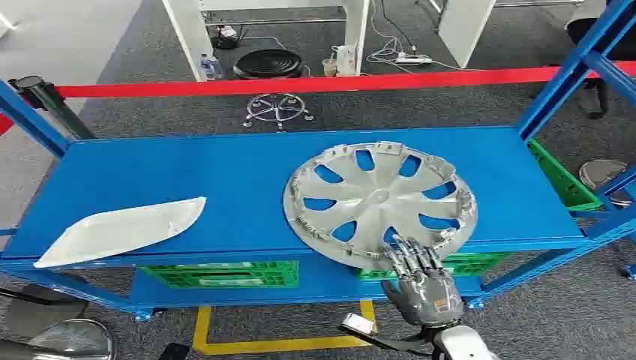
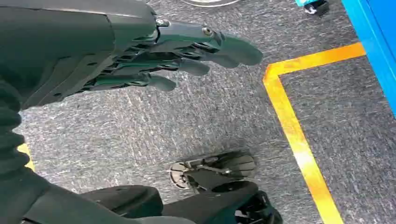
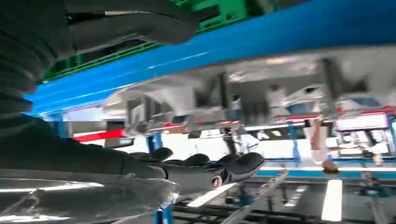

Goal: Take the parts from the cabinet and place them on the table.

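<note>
A silver hubcap lies flat on the blue cabinet shelf, right of centre, its near rim overhanging the shelf's front edge. My right hand reaches up at that near rim, its fingers spread over the edge. In the right wrist view the hubcap's rim sits in the gap between the thumb and the fingers, which stand apart from it. A white curved panel lies at the shelf's near left. My left hand hangs over the carpet with straight fingers and holds nothing.
Green crates sit on the lower shelf, another at the right end. Blue uprights frame the cabinet's corners. Red barrier tape runs behind it. Yellow floor tape marks the carpet in front.
</note>
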{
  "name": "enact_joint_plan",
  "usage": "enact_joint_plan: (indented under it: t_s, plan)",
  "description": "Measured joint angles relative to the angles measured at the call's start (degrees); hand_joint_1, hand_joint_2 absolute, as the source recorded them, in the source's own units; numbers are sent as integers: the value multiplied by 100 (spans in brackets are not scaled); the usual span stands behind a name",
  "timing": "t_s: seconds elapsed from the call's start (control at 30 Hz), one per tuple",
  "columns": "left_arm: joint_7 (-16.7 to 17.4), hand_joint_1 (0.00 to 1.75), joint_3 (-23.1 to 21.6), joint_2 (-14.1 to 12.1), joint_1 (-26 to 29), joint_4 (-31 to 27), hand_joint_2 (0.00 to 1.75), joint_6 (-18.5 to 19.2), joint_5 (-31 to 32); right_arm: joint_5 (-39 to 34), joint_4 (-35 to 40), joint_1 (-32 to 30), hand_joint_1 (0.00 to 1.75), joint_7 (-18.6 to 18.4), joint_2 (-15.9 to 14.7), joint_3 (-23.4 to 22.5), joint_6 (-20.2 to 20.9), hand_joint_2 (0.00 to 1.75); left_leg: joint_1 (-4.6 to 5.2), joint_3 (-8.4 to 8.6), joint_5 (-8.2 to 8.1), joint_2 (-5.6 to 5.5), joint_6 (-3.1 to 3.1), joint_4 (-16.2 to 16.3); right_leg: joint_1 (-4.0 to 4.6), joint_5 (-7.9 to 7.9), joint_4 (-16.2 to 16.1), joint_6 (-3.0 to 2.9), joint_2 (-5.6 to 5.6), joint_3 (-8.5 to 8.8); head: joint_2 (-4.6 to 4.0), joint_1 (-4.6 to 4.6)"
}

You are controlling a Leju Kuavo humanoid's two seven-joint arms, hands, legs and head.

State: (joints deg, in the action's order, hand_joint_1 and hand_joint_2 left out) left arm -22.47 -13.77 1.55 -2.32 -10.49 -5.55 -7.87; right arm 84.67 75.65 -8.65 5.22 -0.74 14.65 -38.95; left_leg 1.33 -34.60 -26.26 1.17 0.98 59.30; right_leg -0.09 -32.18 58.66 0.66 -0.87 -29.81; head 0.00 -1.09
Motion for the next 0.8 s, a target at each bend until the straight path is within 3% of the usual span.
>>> enact_joint_plan:
  t_s: [0.53, 0.8]
  plan:
    - [63, 0, -50, -22, -53, 0, 175, 33, 105, -92, -820, 697, 0, -322, -269, 874, 0, 175, -1, 2, 1, 1, 0, 0, 1, 0, 0, 0, 2, 1, 0, 0]
    - [85, 0, -61, -31, -69, 0, 175, 57, 127, -127, -966, 931, 0, -387, -301, 1066, 0, 175, 0, 1, 0, 1, 0, 0, 0, 0, 0, 0, 3, 1, 0, 2]
